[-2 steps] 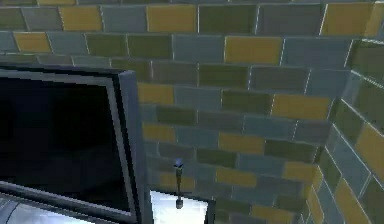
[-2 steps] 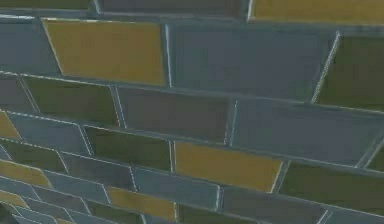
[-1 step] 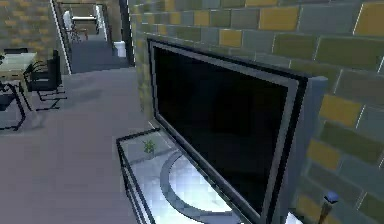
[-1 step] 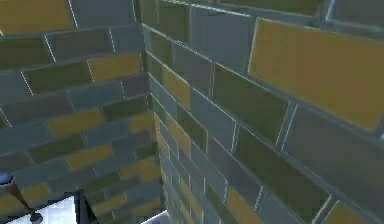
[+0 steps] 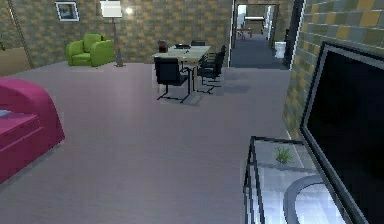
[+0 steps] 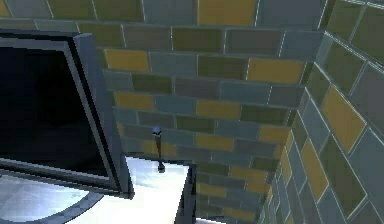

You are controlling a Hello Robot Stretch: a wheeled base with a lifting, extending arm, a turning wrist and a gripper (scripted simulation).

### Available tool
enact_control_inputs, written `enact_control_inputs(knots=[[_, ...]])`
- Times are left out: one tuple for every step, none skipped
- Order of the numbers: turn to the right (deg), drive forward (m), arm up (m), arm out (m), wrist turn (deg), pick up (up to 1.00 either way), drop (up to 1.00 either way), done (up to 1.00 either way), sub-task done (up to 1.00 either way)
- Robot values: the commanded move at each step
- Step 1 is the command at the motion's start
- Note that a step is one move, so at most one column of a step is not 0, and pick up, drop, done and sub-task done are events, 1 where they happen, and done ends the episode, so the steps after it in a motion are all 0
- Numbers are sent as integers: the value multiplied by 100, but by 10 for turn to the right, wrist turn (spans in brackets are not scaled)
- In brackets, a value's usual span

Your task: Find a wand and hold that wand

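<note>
**Wand upright on the TV stand, beside the screen**

In the arm side view the wand is a thin dark rod with a small bluish tip. It stands upright on the pale top of the TV stand, near the stand's back edge. It is just right of the television and apart from its dark frame. Directly behind it rises the tiled wall of yellow, green and grey blocks, which meets a second wall in a corner at the view's right.

Whether the gripper's fingers are apart, together or around anything cannot be told.

In the forward view the same television fills the right edge on its glass-topped stand, and a small green plant sits on the stand's top. Across the grey floor a pink sofa sits at the left edge. At the far wall a green armchair stands by a lit floor lamp, under a framed picture. Right of them is a dining table ringed by black chairs, and past it an open doorway.
</note>
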Motion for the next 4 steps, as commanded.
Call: enact_control_inputs(knots=[[0, 0, 50, 0, 0, 0, 0, 0, 0], [0, 0, 38, 0, 0, 0, 0, 0, 0], [0, 0, 0, 44, 0, 0, 0, 0, 0], [0, 0, 0, 0, 450, 0, 0, 0, 0]])
